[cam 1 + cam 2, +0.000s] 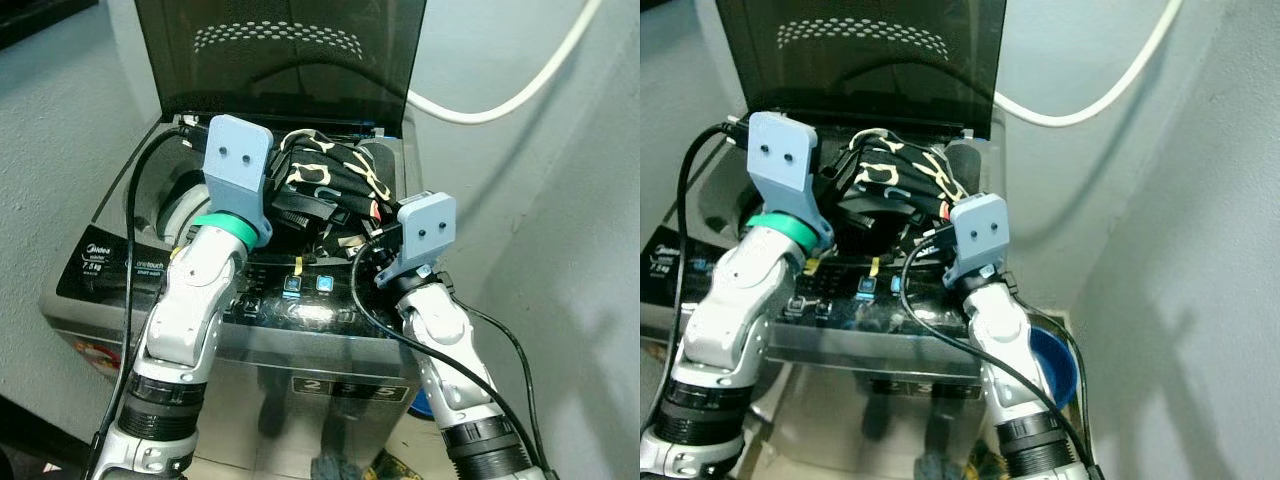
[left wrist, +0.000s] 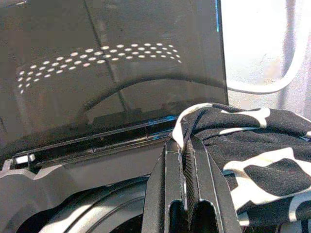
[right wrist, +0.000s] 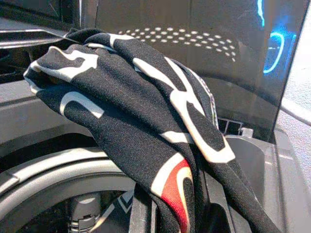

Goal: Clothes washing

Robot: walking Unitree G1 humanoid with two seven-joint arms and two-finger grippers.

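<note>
Black patterned cloth (image 1: 325,180) hangs over the open washing machine (image 1: 120,215), ready to drop. Left end effector (image 2: 187,160) pinches its edge shut; right end effector (image 3: 167,213) is draped, grip unclear.

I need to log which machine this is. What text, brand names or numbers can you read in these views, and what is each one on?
"Midea": dark label at the front left corner of the washing machine.
"one touch": same label, just right of the brand; faint.
"7.5 kg": below the brand; small, so uncertain.
Symbols on the lit blue buttons: too small to read.
Shapes on the steel front panel: white digits on a dark plate, "2" and "5" readable.
</note>
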